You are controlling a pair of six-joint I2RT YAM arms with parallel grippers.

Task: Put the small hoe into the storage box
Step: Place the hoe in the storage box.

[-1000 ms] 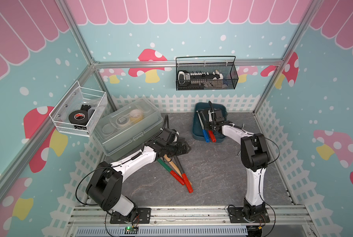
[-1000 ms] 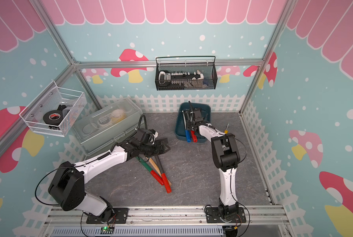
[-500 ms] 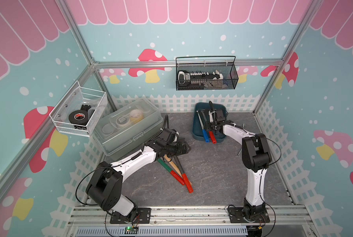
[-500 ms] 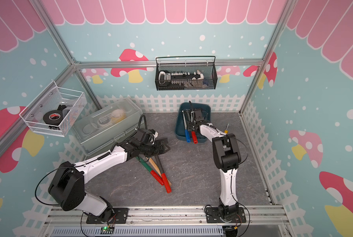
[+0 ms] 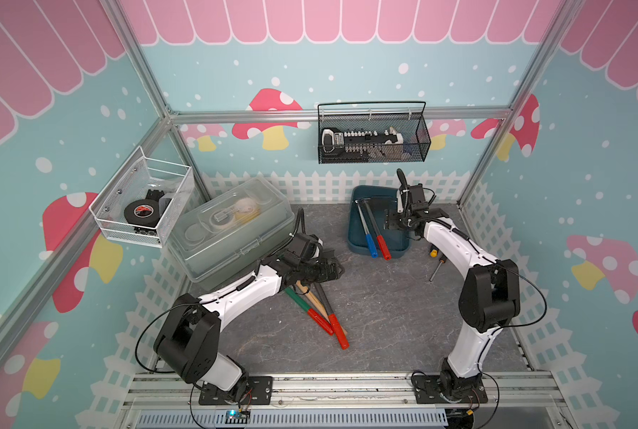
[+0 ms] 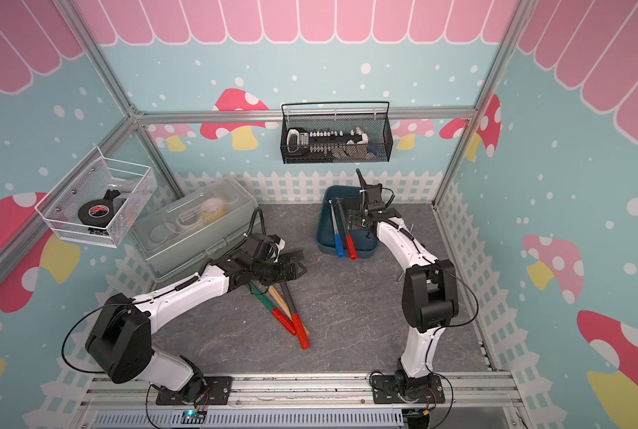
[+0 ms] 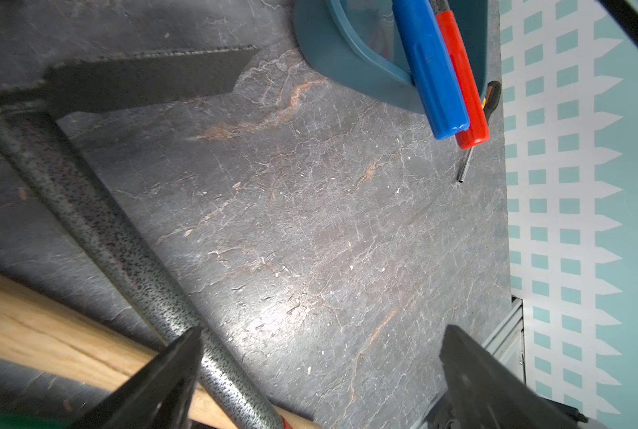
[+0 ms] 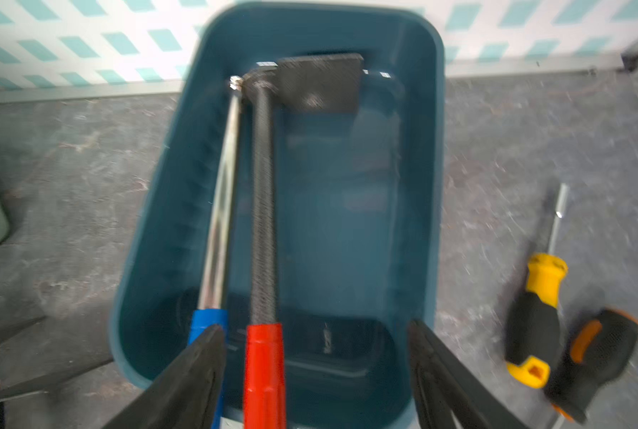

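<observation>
The grey table point(image 5: 384, 315) is carrying the boxes and long tools. A clear lidded box point(image 5: 232, 230) is sitting at its far left corner.

The left arm point(image 5: 250, 289) is reaching from the near edge toward the table's middle. The left jaws are standing wide apart over a pile of long tools point(image 5: 321, 315). In the left wrist view one finger point(image 7: 154, 382) is crossing a speckled shaft point(image 7: 124, 252), and I cannot tell whether it is touching.

The right arm point(image 5: 447, 237) is stretching to the far edge. There the storage box point(image 5: 353, 226) is sitting right of the middle.

The hoe point(image 5: 382, 247) is lying lengthwise inside the storage box. Its flat dark rectangular blade point(image 8: 321, 83) is resting at the far wall. Its black ridged shaft point(image 8: 263, 208) is running down the box, and its bright red grip point(image 8: 263, 371) is sticking out over the near rim. A chrome tool with a blue grip point(image 8: 217, 208) is lying just beside it, toward the table's left edge.

The right jaws are hanging over the box's near end, wide apart. The red grip is showing between them, nearer one finger point(image 8: 183, 379), and they are not clamping it.

Two screwdrivers, one yellow-black point(image 8: 536, 315) and one orange-black point(image 8: 592, 360), are lying on the table between the box and the right edge.
</observation>
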